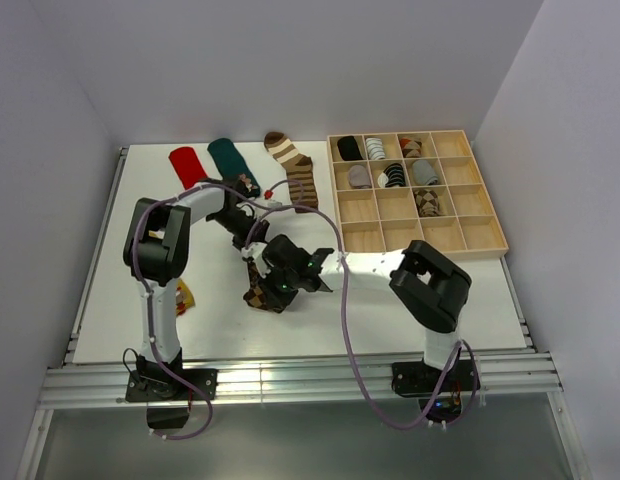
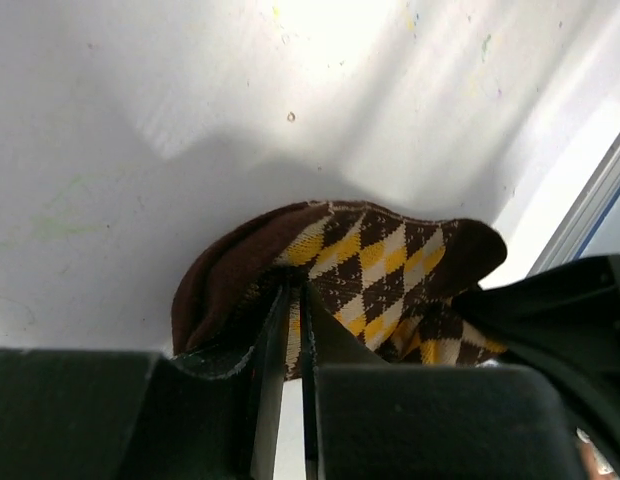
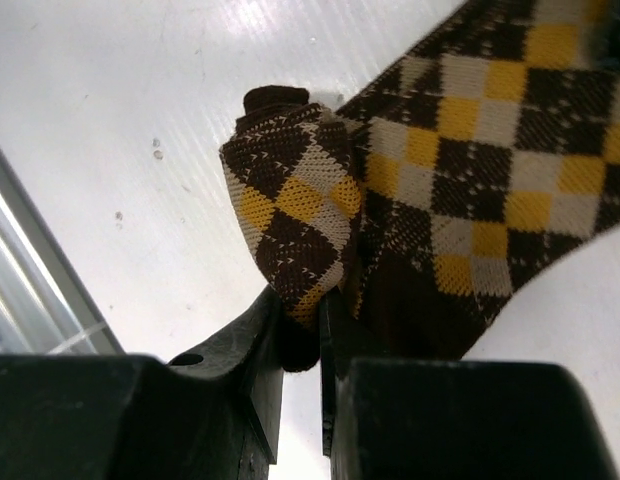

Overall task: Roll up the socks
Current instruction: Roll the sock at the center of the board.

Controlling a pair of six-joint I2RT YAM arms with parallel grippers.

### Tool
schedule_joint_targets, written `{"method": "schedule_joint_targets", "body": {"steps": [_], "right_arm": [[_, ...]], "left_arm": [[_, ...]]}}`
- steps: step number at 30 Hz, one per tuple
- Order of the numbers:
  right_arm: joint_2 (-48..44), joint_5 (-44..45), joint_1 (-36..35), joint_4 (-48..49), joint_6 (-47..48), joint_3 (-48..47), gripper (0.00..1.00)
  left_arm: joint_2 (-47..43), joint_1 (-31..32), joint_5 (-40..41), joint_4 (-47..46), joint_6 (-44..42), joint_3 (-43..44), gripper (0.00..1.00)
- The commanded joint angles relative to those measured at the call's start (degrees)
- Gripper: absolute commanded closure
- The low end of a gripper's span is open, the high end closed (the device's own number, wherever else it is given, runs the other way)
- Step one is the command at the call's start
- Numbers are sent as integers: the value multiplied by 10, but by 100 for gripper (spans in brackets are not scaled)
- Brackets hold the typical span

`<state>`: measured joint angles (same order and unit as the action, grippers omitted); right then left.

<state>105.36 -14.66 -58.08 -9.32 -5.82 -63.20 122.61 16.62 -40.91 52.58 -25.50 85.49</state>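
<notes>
Brown argyle sock (image 3: 470, 150) | left gripper (image 2: 294, 335) pinches one edge | right gripper (image 3: 302, 335) clamps rolled end

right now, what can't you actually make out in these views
- Top view: the right arm reaches over the argyle sock; its roll is hidden.
- Top view: the mustard sock is mostly behind the left arm.
- Left wrist: the left fingers cover the sock's near end; the dark shape at right is blurred.
- Top view: the rolled socks in the tray are too small to make out fine pattern details.
</notes>
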Motion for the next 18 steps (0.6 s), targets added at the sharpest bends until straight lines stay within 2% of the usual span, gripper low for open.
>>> {"method": "schedule_joint_targets", "body": {"steps": [1, 8, 11, 12, 18], "right_arm": [[34, -101, 15, -117, 38, -37, 100], [104, -207, 91, -184, 46, -90, 100], [126, -222, 109, -194, 44, -94, 100], [131, -229, 111, -197, 42, -94, 100], [150, -235, 119, -191, 31, -87, 99]], "left_arm": [[28, 12, 79, -91, 13, 22, 84], [20, 30, 82, -104, 25, 29, 84], [-5, 31, 86, -113, 30, 26, 77], [-19, 31, 86, -112, 28, 27, 71], [-57, 30, 39, -66, 4, 59, 53]]}}
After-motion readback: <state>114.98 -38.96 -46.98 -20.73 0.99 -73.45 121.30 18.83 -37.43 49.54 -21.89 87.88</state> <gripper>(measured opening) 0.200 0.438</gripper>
